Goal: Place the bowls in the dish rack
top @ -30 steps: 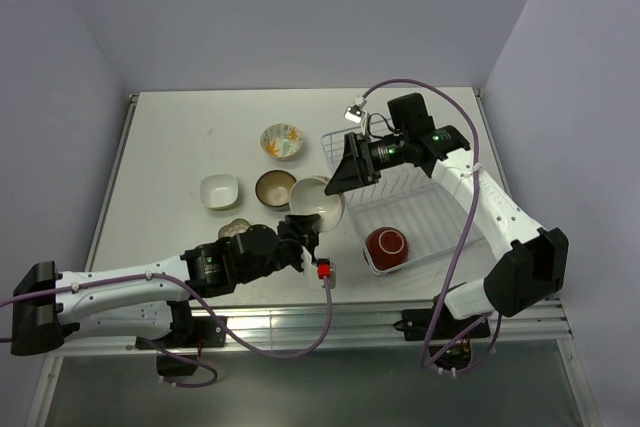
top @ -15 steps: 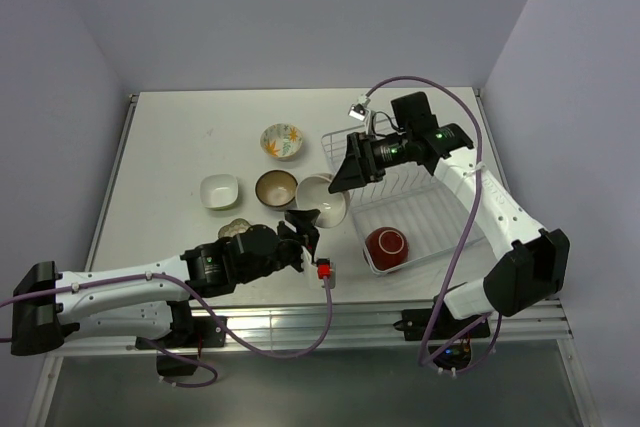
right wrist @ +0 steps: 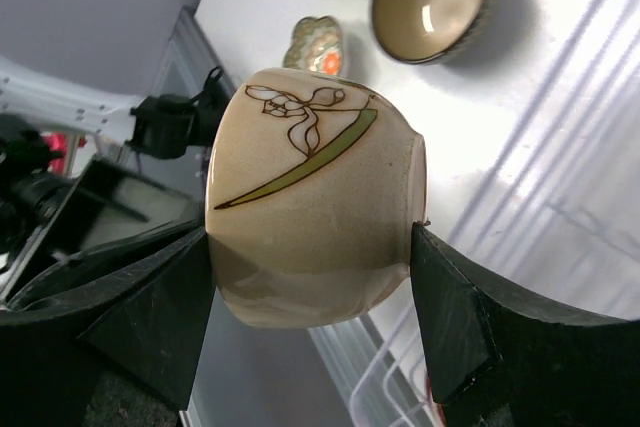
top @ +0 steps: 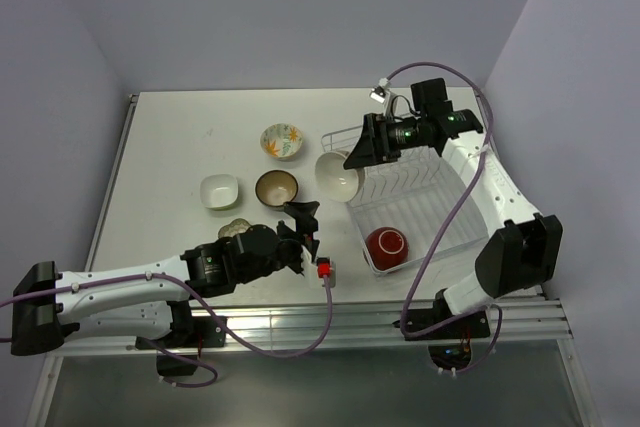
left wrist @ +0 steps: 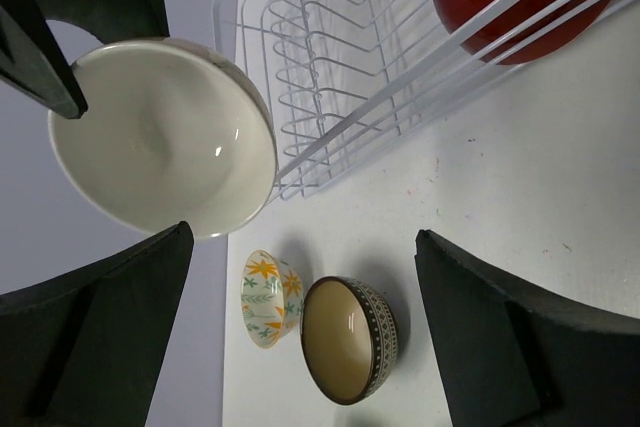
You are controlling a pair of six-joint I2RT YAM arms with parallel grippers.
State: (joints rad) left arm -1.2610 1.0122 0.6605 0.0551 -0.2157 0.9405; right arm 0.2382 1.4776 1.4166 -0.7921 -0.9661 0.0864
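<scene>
Six, counting the bowls across the views. Clamping the tan bowl [top: 338,175] in the right gripper [right wrist: 310,247], one dark finger pressing on each side of its wall, jaws standing fairly wide around it. Holding it clear of the table [top: 170,147], tipped on its side, showing the white inside toward the left arm [top: 150,282] and, in the right wrist view, a painted white flower with a green leaf on the outside. Hanging it at the left rim of the dish rack [top: 420,192], toward the far end; not managing to tell whether over the wires or just beside them. Spreading the left gripper [left wrist: 300,247] wide apart, gripping nothing, pointing at the mouth of the tan bowl from the near side, not touching it. Seeing the red bowl [top: 387,244] lying bottom up inside the near end of the rack. Finding the other four standing upright on the table, left of the rack: the cream bowl [top: 282,140] with orange flowers farthest back, the dark brown bowl [top: 275,187] close by on its near side, the white squarish bowl [top: 219,190] left of the brown one, the flower-shaped patterned bowl [top: 235,229] nearest, partly hidden behind the left arm.
</scene>
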